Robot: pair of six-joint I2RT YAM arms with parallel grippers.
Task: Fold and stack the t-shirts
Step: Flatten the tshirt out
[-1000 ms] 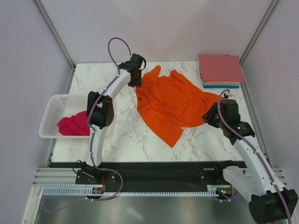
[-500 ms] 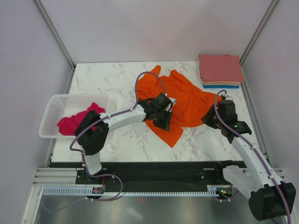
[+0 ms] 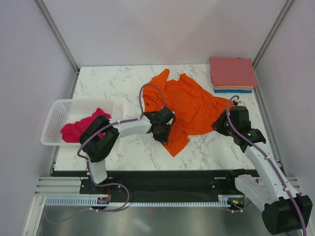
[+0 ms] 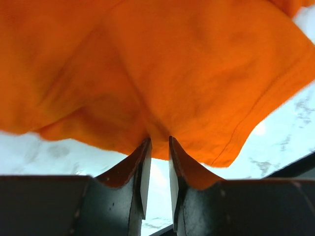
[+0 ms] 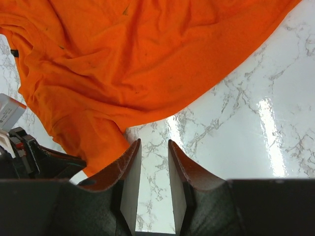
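One orange t-shirt (image 3: 189, 105) rumpled on the bench (image 3: 113, 83), left claw (image 4: 158, 142) slightly apart at its near edge, right claw (image 5: 154, 142) slightly apart, empty, beside its right hem, one magenta t-shirt (image 3: 78, 130) in one basket (image 3: 56, 110), three folded t-shirts (image 3: 231, 73) stacked far-right

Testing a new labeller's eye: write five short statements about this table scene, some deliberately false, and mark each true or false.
1. The orange t-shirt lies unfolded on the marble table. True.
2. The white basket is empty. False: a magenta t-shirt lies in it.
3. A folded stack sits at the table's far right corner. True.
4. The right hand grips the orange t-shirt. False: its jaws stand apart over bare marble.
5. The left hand is at the folded stack. False: it is on the orange t-shirt's near part.
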